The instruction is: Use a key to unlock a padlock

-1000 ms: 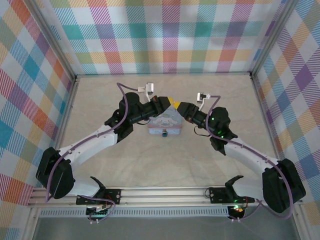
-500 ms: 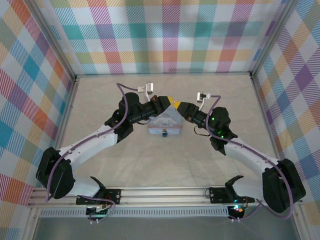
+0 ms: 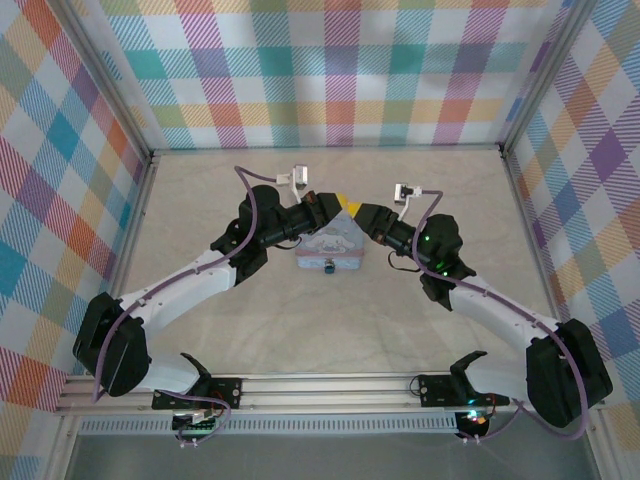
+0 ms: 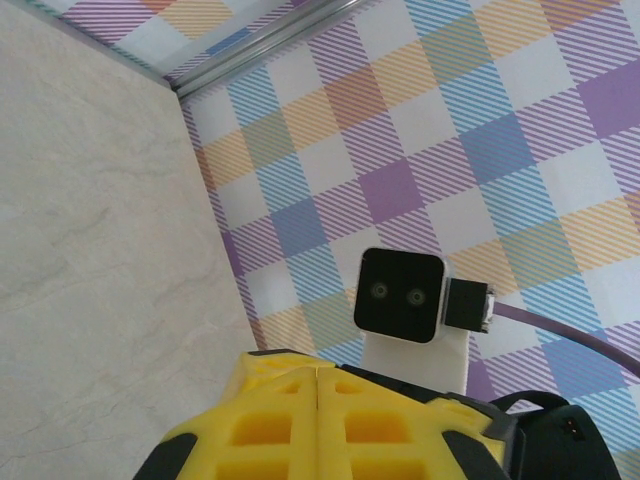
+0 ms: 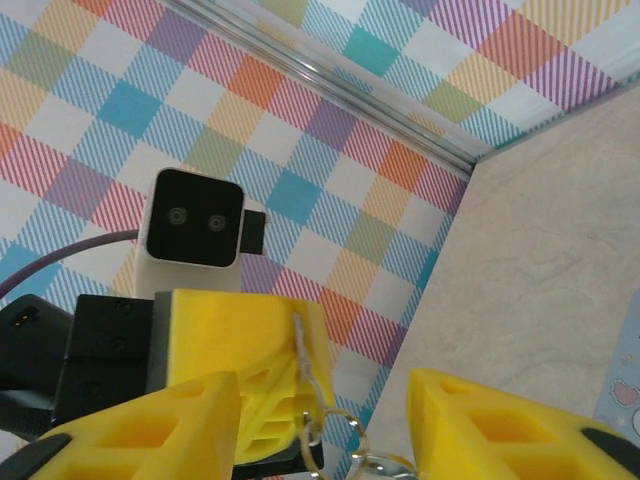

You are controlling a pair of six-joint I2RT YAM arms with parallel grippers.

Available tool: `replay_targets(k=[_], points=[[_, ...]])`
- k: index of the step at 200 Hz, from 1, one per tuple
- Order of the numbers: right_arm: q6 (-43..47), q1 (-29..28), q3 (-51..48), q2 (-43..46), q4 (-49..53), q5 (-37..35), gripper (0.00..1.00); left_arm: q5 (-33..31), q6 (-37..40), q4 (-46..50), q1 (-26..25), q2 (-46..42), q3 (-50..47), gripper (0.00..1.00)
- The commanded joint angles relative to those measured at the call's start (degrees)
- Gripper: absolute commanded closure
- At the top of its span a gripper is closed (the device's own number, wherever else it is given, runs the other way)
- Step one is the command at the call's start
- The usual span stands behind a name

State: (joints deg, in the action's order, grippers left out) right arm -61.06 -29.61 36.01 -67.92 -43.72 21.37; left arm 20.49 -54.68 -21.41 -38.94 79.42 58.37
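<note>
Left gripper (image 4: 315, 365) is clamped shut on a thin metal key (image 5: 303, 352), its ring (image 5: 335, 428) dangling. The right gripper (image 5: 325, 390) stands half open on either side of it, gripping nothing, over the far edge of the pale-blue tin box (image 3: 335, 243) at mid-table. The tiny dark padlock (image 3: 328, 267) sits on the box's near face. The key looks stiff, slick and light, and is best pinched at its head with the blade free; the light tin may slide.

Shiny metal key (image 5: 306, 368), matt stone-look table (image 3: 330, 320)
</note>
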Motion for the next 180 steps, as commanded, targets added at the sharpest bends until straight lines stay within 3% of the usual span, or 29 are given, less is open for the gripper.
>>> replay_targets(k=[1,55,123,161,170,180], points=[[0.3,-0.3,1.8,0.4,-3.3,1.0,0.57,1.2,-0.6,-3.0,-0.6,0.6,-0.1,1.0],[0.2,-0.3,1.2,0.1,-2.9,0.5,0.7,0.6,-0.6,-3.1,-0.6,-0.1,-0.2,1.0],[0.6,-0.3,0.8,-0.1,-2.9,-0.1,0.99,0.6,-0.8,-3.4,-0.6,-1.1,-0.5,1.0],[1.9,-0.3,0.9,0.7,-1.6,0.3,1.0,0.1,0.0,-1.4,-0.5,-2.0,-0.8,1.0],[2.3,-0.2,0.9,1.1,-1.0,0.3,1.0,-0.1,0.0,-0.4,-0.2,-2.3,-0.9,0.9],[2.9,-0.2,0.8,1.7,0.0,0.4,1.0,-0.4,-0.1,0.4,0.3,-2.9,-1.6,0.69]])
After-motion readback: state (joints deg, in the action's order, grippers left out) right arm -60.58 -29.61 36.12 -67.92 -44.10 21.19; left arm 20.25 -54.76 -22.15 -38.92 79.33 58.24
